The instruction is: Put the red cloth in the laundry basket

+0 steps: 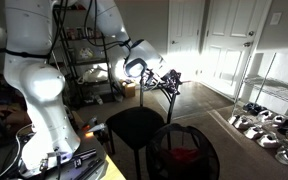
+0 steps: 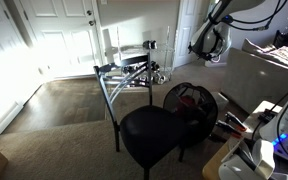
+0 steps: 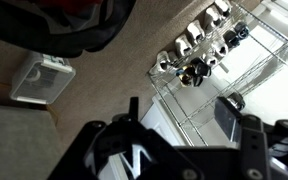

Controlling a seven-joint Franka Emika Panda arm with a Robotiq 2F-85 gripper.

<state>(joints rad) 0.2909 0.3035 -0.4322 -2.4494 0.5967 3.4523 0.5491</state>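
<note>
Cloth [image 1: 185,157] (red) inside basket [image 1: 208,143].

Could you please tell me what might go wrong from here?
The gripper is open and empty near the laundry basket, where the red cloth seems to lie. When the arm pulls away, it could clip the black chair beside the basket, or the metal rack close by. A wide swing might reach the shoe rack.

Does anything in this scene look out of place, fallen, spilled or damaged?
Nothing clearly stands out. The red cloth lies inside the laundry basket, which stands beside the black chair, and the shoes sit in rows on the wire rack. The pictures are dark, so small damage would not show.
</note>
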